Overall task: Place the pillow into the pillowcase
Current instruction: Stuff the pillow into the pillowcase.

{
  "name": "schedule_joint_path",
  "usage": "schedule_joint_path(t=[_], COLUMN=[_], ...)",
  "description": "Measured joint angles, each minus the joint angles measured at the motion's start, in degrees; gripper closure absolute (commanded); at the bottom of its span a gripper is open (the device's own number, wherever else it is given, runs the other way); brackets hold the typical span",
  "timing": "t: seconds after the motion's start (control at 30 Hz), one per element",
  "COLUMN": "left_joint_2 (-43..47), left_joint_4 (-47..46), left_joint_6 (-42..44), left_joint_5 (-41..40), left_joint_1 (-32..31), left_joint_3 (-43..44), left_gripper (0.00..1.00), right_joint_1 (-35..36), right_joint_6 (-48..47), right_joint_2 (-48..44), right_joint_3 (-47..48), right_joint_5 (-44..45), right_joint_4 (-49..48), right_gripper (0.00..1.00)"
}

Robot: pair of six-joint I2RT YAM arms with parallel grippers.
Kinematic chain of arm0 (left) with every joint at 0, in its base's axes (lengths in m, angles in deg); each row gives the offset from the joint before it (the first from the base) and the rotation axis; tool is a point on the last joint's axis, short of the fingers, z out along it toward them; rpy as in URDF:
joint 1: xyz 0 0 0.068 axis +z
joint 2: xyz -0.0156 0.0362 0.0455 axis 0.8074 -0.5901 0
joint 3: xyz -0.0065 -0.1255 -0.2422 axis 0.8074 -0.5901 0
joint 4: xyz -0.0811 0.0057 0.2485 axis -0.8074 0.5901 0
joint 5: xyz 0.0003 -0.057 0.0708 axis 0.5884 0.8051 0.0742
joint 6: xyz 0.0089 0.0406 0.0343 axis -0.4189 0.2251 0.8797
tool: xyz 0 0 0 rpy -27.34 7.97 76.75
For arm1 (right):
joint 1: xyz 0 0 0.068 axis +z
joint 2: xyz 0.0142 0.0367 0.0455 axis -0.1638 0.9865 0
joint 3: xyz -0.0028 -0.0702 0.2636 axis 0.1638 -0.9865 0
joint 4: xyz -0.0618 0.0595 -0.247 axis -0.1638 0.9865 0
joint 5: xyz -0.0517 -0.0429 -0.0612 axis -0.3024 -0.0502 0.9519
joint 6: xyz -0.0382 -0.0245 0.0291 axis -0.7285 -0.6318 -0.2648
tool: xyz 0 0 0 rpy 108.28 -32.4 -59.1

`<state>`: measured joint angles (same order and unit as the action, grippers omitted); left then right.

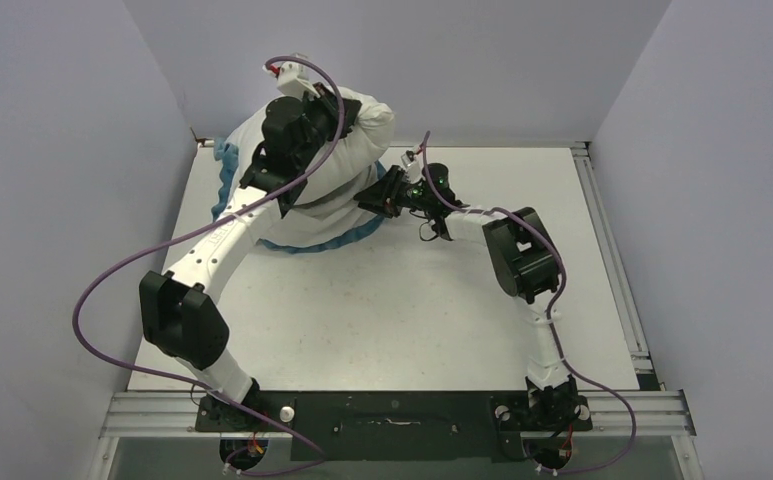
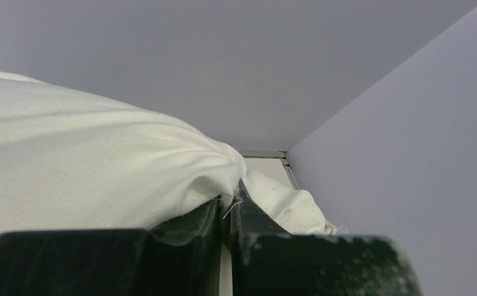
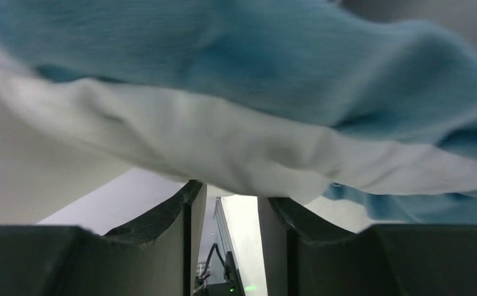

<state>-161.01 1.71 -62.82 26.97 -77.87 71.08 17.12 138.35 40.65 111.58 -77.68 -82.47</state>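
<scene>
The plump white pillow lies bunched at the back left of the table, one end lifted. The pillowcase shows as a blue ruffled edge under and beside it. My left gripper is above the pillow, shut on a pinched fold of its white fabric; in the left wrist view the left gripper has its jaws together on the cloth. My right gripper is at the pillow's right edge. In the right wrist view the right gripper is open, and the pillowcase, blue over white, drapes across its tips with nothing between them.
Grey walls close in the back and both sides. A metal rail runs along the table's right edge. The white tabletop stretches between the arms' bases and the bedding. The arms' purple cables loop out to the sides.
</scene>
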Motion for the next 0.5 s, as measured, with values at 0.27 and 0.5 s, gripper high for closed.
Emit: schedule_joint_path(t=[0.27, 0.5], left_joint_2=[0.26, 0.61], left_joint_4=[-0.24, -0.31], left_joint_6=[-0.20, -0.33], left_joint_5=[0.35, 0.42], left_joint_1=[0.26, 0.50], left_joint_3=[-0.37, -0.76], left_gripper=[1.00, 1.00], right_joint_1=[-0.35, -0.35], right_joint_6=[-0.35, 0.09], right_joint_2=[4.13, 4.70], right_joint_3=[1.25, 3.56], right_joint_5=[1.92, 2.19], right_joint_4=[2.03, 1.57], right_gripper=[0.50, 0.40])
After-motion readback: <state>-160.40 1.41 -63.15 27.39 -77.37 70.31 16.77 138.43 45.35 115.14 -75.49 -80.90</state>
